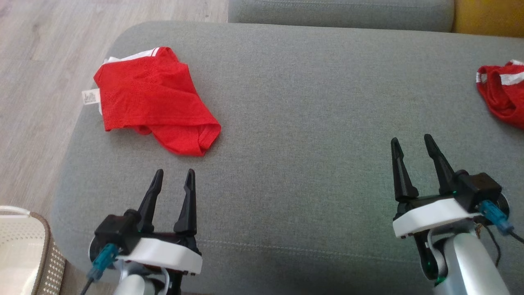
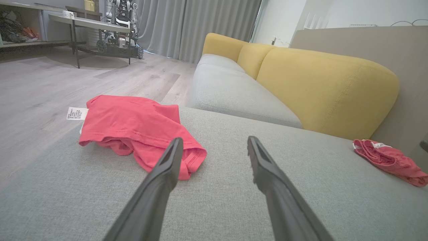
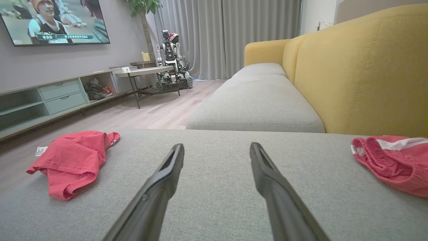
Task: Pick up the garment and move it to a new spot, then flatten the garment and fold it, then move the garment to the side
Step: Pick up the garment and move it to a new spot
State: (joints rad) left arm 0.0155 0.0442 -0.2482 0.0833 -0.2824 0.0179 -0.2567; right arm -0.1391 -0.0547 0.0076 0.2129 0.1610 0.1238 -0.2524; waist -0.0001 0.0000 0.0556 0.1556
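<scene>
Item 1. Left claw (image 1: 175, 172): nearest, lower left of the head view. Two dark fingers spread wide, nothing between them, poised above the grey seat cushion (image 1: 307, 102).

Item 2. Right claw (image 1: 411, 138): lower right, slightly further forward. Fingers likewise spread wide and empty, over bare cushion.

Item 3. Pale container with a woven rim (image 1: 41, 254): at the lower left corner, beside the cushion.

Item 4. Folded red garment (image 1: 151, 98): lies on the cushion's left part, near its left edge. It sits just ahead of the left claw and slightly to that claw's left, apart from it. Its nearest corner points toward the fingertips. A white care label (image 1: 90, 97) sticks out over the cushion edge on the left, and white trim shows at the far edge.

Item 5. Crumpled red garment (image 1: 501, 96): on the cushion's far right, partly cut by the frame. It is ahead and to the right of the right claw, well apart from it, with white stripes visible.

Item 6. Second grey seat cushion (image 1: 339, 10): beyond the first, backed by yellow cushions (image 2: 327, 90).

Item 7. Wood-look floor (image 1: 41, 61): left of the sofa.

Item 8. Background: low table (image 3: 150, 72), another wheeled robot (image 3: 170, 60), grey curtains (image 3: 234, 33), wall screen (image 3: 53, 20).
</scene>
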